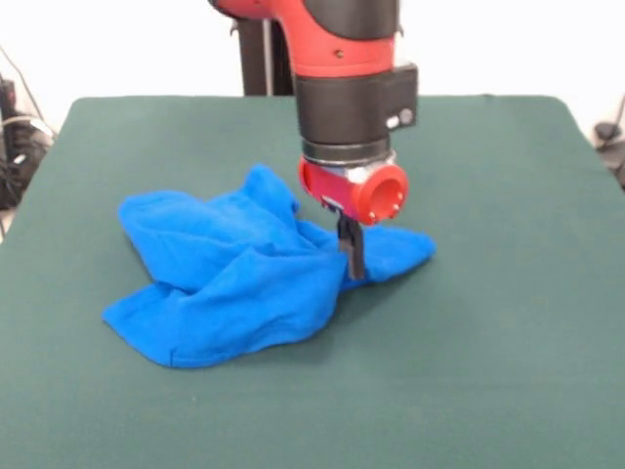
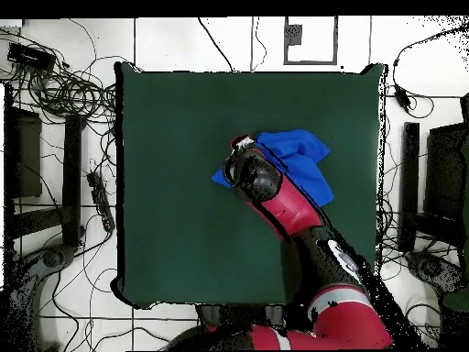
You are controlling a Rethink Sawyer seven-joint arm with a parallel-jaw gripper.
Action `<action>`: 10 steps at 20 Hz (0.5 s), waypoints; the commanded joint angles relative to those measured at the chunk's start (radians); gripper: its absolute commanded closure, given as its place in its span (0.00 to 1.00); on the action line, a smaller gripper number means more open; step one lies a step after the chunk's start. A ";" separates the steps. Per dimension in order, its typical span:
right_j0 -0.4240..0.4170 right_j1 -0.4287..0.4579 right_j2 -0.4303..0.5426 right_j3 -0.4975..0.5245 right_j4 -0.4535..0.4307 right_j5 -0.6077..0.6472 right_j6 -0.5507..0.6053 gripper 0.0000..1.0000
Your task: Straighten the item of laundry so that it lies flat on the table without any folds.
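Note:
The item of laundry [image 1: 229, 278], a bright blue T-shirt, lies crumpled in a heap near the middle of the green table [image 1: 508, 371]. It has thick folds, and one narrow corner sticks out to the right. My gripper [image 1: 351, 264] points straight down at the base of that corner. Its dark fingers are pressed together, with the tips above the cloth, so it is shut on nothing. In the overhead view my arm [image 2: 284, 206] covers the left part of the shirt [image 2: 302, 158], and the gripper is hidden under the wrist.
Green table [image 2: 183, 229] surface lies all around the shirt. Cables and dark equipment [image 2: 55, 92] sit on the floor beyond the table's edges.

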 commanded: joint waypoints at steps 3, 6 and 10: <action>-0.039 0.150 0.291 0.119 -0.094 -0.257 0.394 1.00; -0.048 0.211 0.305 0.093 -0.142 -0.320 0.414 1.00; 0.016 0.285 0.238 0.077 -0.017 -0.283 0.460 1.00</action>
